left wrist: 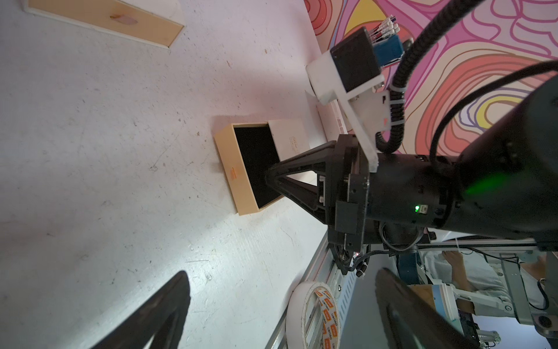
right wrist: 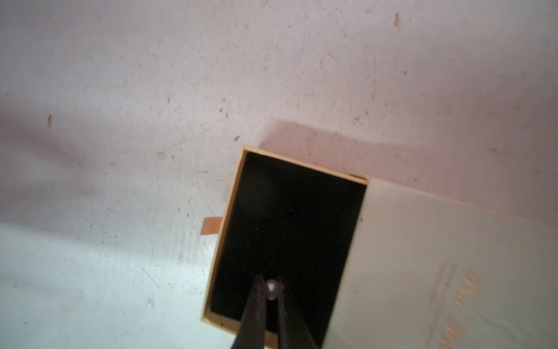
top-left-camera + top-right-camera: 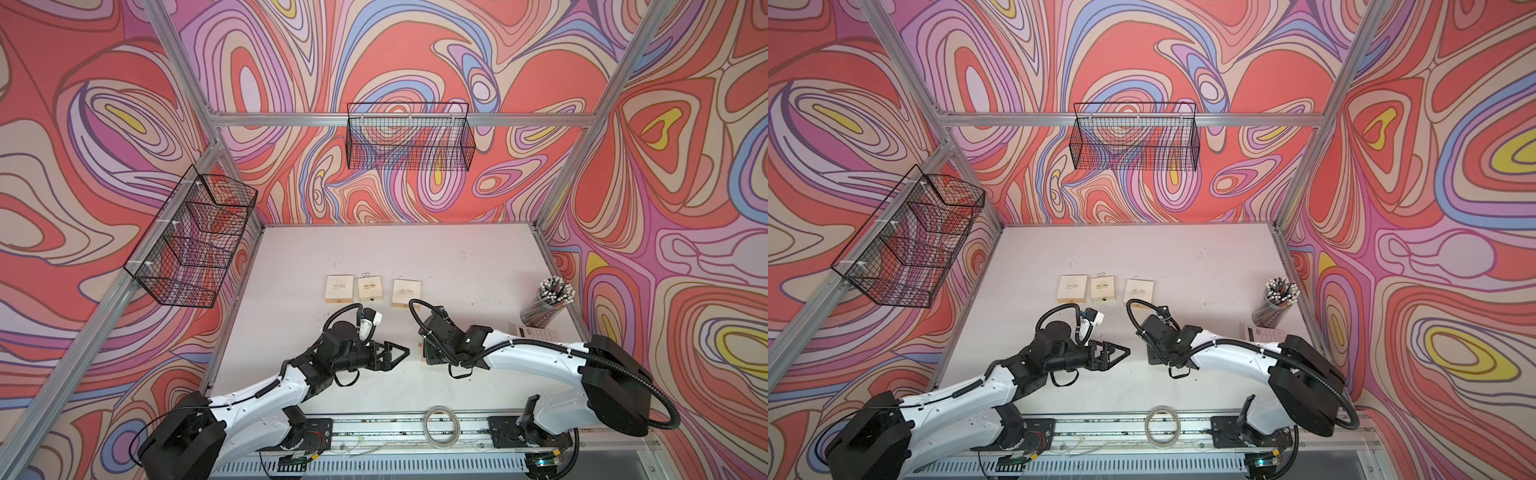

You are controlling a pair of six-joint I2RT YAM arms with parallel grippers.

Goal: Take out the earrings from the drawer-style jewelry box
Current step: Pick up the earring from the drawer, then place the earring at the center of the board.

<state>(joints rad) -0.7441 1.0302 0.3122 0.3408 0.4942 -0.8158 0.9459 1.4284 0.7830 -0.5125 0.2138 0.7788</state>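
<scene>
right gripper [image 2: 270, 297] clenched on earring [image 2: 271, 290] above open drawer [image 2: 287, 211] | earring bead-like, long axis unclear | left gripper [image 3: 400, 353] released

I'm driving a robot lab cell, not a home. An aluminium frame [image 3: 332, 120] boxes it in, with printed swirl backdrop panels [image 3: 415, 50] as walls and black wire baskets [image 3: 409, 137] zip-tied on. The left arm [image 3: 257, 395] and right arm [image 3: 536, 357] are bolted to a slotted rail [image 3: 374, 428] edging a scuffed white counter [image 3: 457, 257].
</scene>
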